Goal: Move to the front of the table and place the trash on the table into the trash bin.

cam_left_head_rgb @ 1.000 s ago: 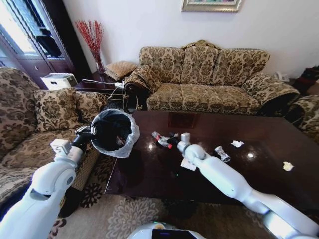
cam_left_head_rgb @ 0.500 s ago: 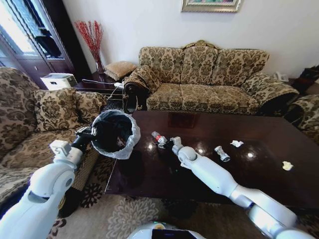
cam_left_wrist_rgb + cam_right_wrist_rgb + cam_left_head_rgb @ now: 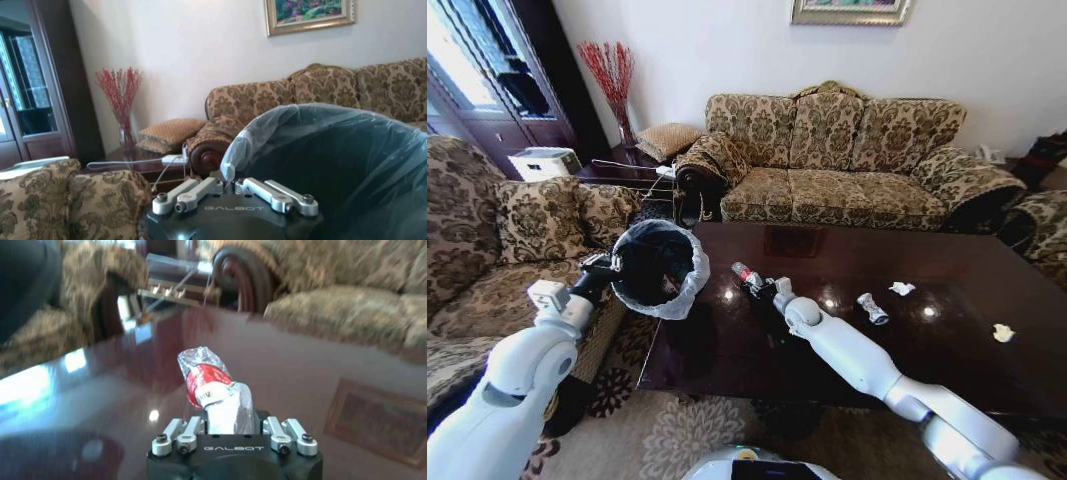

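Observation:
The trash bin [image 3: 659, 266], black with a whitish bag over its rim, hangs beside the table's left end, and my left gripper [image 3: 607, 268] is shut on its rim [image 3: 230, 181]. On the dark table [image 3: 947, 370] a clear bottle [image 3: 743, 276] with a red label lies near the left end. My right gripper [image 3: 763, 289] is low over the bottle [image 3: 212, 390], closing on its near end. Farther right lie a crushed can [image 3: 872, 308], a white paper bit [image 3: 903, 288] and a yellowish paper bit [image 3: 1004, 333].
A patterned sofa [image 3: 847, 160] stands behind the table, and another sofa [image 3: 497, 250] is at the left behind the bin. A side table [image 3: 632, 170] with a vase of red twigs fills the corner. Patterned carpet [image 3: 677, 430] lies in front of the table.
My right arm has lowered its gripper at the bottle and begun to close it. The left arm and the bin have stayed put.

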`<state>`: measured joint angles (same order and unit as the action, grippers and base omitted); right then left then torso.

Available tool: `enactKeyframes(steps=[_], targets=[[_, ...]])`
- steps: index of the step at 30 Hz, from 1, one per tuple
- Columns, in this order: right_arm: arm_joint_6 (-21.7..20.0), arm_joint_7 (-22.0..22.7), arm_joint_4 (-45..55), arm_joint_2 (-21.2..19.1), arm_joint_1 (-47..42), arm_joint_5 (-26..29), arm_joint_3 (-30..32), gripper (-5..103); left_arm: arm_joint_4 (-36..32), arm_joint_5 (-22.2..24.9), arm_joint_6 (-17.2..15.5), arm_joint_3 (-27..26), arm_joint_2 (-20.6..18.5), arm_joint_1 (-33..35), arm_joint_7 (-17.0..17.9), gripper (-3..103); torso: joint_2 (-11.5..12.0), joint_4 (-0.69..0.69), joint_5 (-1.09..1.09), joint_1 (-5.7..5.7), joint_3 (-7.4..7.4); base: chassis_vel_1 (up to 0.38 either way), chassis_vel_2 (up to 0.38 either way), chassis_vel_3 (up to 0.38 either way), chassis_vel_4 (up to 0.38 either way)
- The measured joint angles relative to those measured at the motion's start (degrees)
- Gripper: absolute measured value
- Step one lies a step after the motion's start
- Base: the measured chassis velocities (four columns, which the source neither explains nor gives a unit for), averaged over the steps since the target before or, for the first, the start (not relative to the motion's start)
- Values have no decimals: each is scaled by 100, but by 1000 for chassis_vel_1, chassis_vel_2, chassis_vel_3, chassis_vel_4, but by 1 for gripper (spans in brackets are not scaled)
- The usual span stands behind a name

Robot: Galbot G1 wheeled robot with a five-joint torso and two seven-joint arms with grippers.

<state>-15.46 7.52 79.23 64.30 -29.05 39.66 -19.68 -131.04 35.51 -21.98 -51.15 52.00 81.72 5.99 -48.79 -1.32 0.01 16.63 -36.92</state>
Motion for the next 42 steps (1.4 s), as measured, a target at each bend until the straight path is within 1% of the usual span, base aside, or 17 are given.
enactKeyframes(steps=[4, 6, 7, 9, 10, 13, 15, 17, 18, 20, 21, 23, 29, 37, 40, 41, 42], targets=[[67, 105, 830, -250, 74, 30, 355, 30, -1, 0, 0, 55, -22, -7, -53, 1, 0, 0, 0, 0, 1, 0, 0, 0, 0], [191, 18, 1399, -505, 259, -103, 550, 23, 0, -2, 0, 98, -46, -18, -56, 1, -1, 1, -4, -1, 1, 0, 0, 0, 0], [191, 18, 1399, -505, 259, -103, 550, 23, 0, -2, 0, 98, -46, -18, -56, 1, -1, 1, -4, -1, 1, 0, 0, 0, 0], [226, -21, 2159, -758, 525, -63, 713, 17, 5, 2, -12, 126, -122, -24, -68, 1, 0, 1, 1, 0, 1, 0, 0, 0, 0], [226, -21, 2159, -758, 525, -63, 713, 17, 5, 2, -12, 126, -122, -24, -68, 1, 0, 1, 1, 0, 1, 0, 0, 0, 0], [234, 155, 3089, -893, 1072, 409, 684, 11, 22, 117, -97, 179, -244, -30, -61, 1, 0, 1, -1, 0, 1, 0, 0, 0, 0], [243, 248, 3253, -893, 1226, 562, 611, 11, 14, 189, -132, 190, -267, -25, -43, 1, -1, 0, -1, -1, 1, 0, 0, 0, 0], [255, 506, 3612, -829, 1636, 1016, 260, 10, -37, 466, -242, 218, -341, 19, 15, 1, -1, -1, -3, -1, 2, 0, 0, 0, 0], [255, 506, 3612, -829, 1636, 1016, 260, 10, -37, 466, -242, 218, -341, 19, 15, 1, -1, -1, -3, -1, 2, 0, 0, 0, 0], [232, 706, 3889, -667, 1995, 1566, -197, 10, -58, 577, -292, 248, -404, 50, 22, 1, -1, -2, -3, -1, 2, 0, 0, 0, 0], [232, 706, 3889, -667, 1995, 1566, -197, 10, -58, 577, -292, 248, -404, 50, 22, 1, -1, -2, -3, -1, 2, 0, 0, 0, 0], [211, 727, 3959, -514, 2168, 1829, -703, 10, -112, 614, -334, 261, -429, 86, 19, 1, -1, 0, -2, -1, 1, 0, 0, 0, 0], [282, 609, 3732, -101, 2179, 1660, -1529, 10, -226, 616, -370, 243, -416, 139, 24, 1, -1, 1, -1, -1, 2, 0, 0, 0, 0], [284, 689, 3423, 244, 2096, 1409, -1868, 8, -226, 607, -375, 241, -394, 137, 55, 1, -1, -1, -2, -1, 1, 0, 0, 0, 0], [271, 676, 3342, 270, 2080, 1344, -1877, 23, -205, 607, -380, 234, -400, 120, 53, 1, -1, 1, -1, -1, 1, 0, 0, 0, 0], [271, 676, 3342, 270, 2080, 1344, -1877, 23, -205, 607, -380, 234, -400, 120, 53, 1, -1, 1, -1, -1, 1, 0, 0, 0, 0], [266, 668, 3340, 265, 2080, 1339, -1874, 29, -192, 608, -380, 228, -404, 107, 52, 1, -1, 1, -1, -1, 1, 0, 0, 0, 0]])
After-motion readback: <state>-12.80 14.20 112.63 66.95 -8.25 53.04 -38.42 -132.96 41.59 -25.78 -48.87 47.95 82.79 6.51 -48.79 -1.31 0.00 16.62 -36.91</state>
